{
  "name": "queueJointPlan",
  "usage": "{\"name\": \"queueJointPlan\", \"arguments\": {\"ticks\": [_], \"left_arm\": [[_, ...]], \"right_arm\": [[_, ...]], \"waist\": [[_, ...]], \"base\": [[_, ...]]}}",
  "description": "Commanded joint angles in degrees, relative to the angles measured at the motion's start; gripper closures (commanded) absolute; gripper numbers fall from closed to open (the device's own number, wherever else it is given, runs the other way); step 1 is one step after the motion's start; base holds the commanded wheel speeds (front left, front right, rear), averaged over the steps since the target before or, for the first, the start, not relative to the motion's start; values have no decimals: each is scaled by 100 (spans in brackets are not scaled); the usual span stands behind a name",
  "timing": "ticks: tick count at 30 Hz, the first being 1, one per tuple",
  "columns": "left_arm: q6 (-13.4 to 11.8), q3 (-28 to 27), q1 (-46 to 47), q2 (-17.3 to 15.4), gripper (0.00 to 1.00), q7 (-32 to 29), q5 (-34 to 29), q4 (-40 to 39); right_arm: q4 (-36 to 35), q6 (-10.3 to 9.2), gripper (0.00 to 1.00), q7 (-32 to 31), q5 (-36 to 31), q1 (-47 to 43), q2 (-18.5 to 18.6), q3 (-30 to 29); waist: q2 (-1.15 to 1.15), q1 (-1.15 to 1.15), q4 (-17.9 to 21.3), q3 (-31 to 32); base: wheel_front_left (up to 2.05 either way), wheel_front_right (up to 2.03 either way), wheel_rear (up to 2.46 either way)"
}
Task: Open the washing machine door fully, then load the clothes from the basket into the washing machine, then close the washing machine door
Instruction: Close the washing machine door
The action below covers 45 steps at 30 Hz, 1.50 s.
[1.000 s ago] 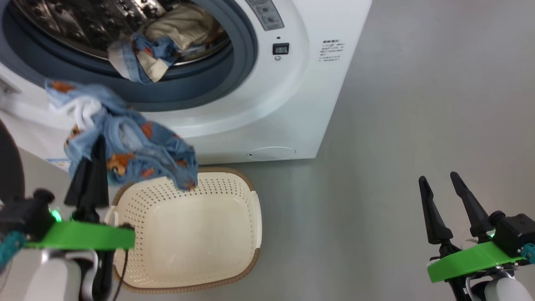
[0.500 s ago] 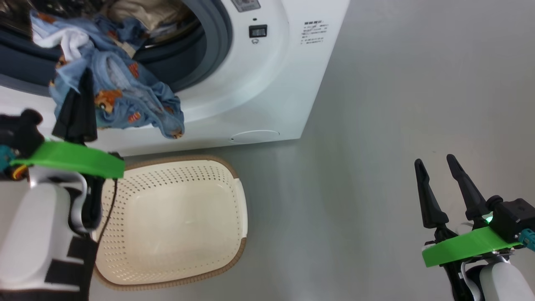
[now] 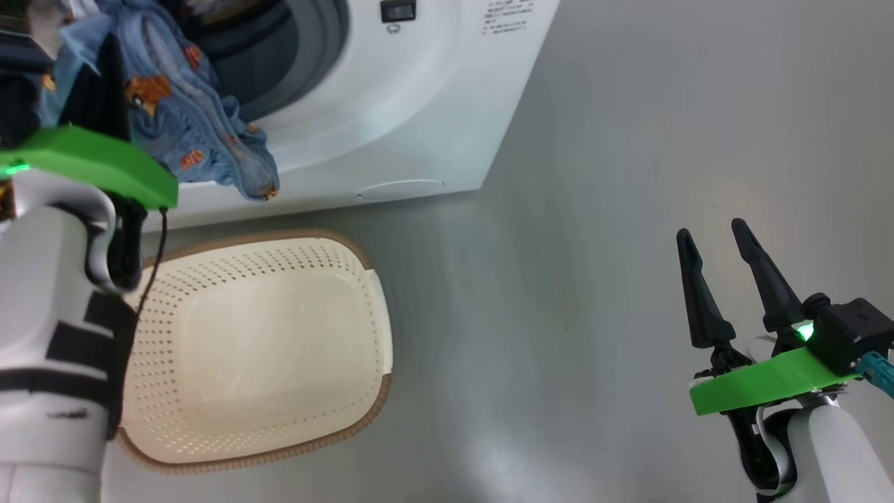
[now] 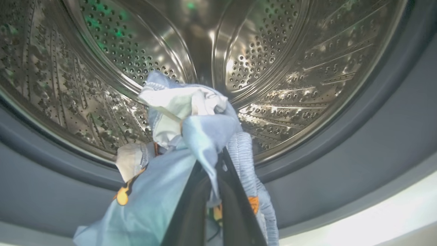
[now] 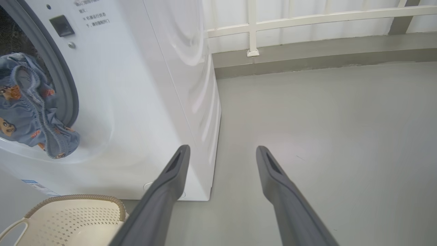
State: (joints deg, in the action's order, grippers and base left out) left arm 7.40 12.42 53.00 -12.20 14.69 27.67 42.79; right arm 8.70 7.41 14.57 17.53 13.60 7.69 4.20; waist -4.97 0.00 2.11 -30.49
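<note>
Dangling at the mouth of the washing machine (image 3: 391,119), the blue bear-print clothes (image 3: 181,119) are pinched in our left gripper (image 4: 218,160), its two fingers pressed together on a fold of the cloth. In the left wrist view the bunched top of the garment faces the steel drum (image 4: 290,61), about level with the grey-blue gasket (image 4: 358,153). Its long tail hangs outside, down the white front, above the far rim of the basket (image 3: 293,237).

We judge the release to be the risky part. If we let go this shallow, the hanging tail may drag the garment back over the lip and onto the floor (image 3: 594,279). A tail left across the gasket could also be trapped when the door is closed. Loose cloth may cling to our fingers as well.

Our right gripper (image 3: 711,229) waits well off to the right, fingers apart and holding nothing.
</note>
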Motion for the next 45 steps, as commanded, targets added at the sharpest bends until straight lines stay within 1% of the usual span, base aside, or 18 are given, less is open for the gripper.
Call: {"name": "queueJointPlan", "arguments": {"ticks": [1, 7, 12, 14, 18, 21, 22, 23, 26, 30, 32, 34, 35, 36, 37, 45], "left_arm": [[9, -78, 248, -303, 100, 31, 103, 58], [9, 214, 987, -362, 100, 31, 223, 866], [9, 366, 1559, -491, 100, 31, 228, 1169], [9, 217, 1824, -593, 100, 31, 134, 1003], [-15, -145, 1960, -656, 100, 31, -181, 499], [-30, -427, 1921, -625, 100, 31, -489, 57], [-30, -427, 1921, -625, 100, 31, -489, 57], [-35, -643, 1863, -586, 100, 31, -690, -245], [-37, -998, 1736, -482, 100, 31, -953, -645], [-20, -1136, 1589, -369, 100, 31, -1144, -653], [-9, -1188, 1525, -305, 100, 31, -1193, -490], [-2, -1203, 1516, -283, 55, 31, -1251, -356], [1, -1218, 1515, -273, 22, 31, -1259, -290], [3, -1227, 1520, -269, 6, 31, -1273, -244], [4, -1235, 1522, -266, 0, 31, -1289, -207], [7, -1077, 1470, -221, 0, 31, -1136, 156]], "right_arm": [[-139, 8, 0, 43, -68, 6, 1, 158], [-135, 8, 0, 43, -75, 120, -17, 216], [-143, 8, 0, 43, -81, 219, -41, 260], [-156, 8, 0, 43, -87, 276, -51, 270], [-182, 8, 0, 43, -94, 344, -65, 274], [-199, 8, 0, 43, -100, 381, -73, 269], [-199, 8, 0, 43, -100, 381, -73, 269], [-205, 8, 0, 43, -103, 408, -80, 270], [-207, 8, 0, 43, -104, 459, -91, 279], [-210, 8, 0, 43, -101, 486, -91, 283], [-202, 8, 0, 43, -99, 494, -89, 286], [-196, 8, 0, 43, -99, 503, -89, 292], [-194, 8, 0, 43, -99, 507, -89, 292], [-192, 8, 0, 43, -98, 510, -90, 292], [-191, 8, 0, 43, -98, 513, -89, 289], [-183, 8, 0, 43, -105, 511, -83, 261]], "waist": [[-1, 0, 94, -143], [-1, 0, 198, -345], [-1, 0, 291, -499], [-1, 0, 330, -591], [-1, 0, 364, -700], [-1, 0, 372, -764], [-1, 0, 372, -764], [-1, 0, 377, -805], [-1, 0, 384, -863], [-1, 0, 378, -885], [-1, 0, 372, -888], [-1, 0, 370, -892], [-1, 0, 368, -890], [-1, 0, 367, -891], [-1, 0, 363, -889], [-1, 0, 320, -843]], "base": [[0, 0, 0], [0, 0, 0], [0, 0, 0], [0, 0, 0], [0, 0, 0], [0, 0, 0], [0, 0, 0], [0, 0, 0], [0, 0, 0], [0, 0, 0], [0, 0, 0], [0, 0, 0], [0, 0, 0], [0, 0, 0], [0, 0, 0], [0, 0, 0]]}}
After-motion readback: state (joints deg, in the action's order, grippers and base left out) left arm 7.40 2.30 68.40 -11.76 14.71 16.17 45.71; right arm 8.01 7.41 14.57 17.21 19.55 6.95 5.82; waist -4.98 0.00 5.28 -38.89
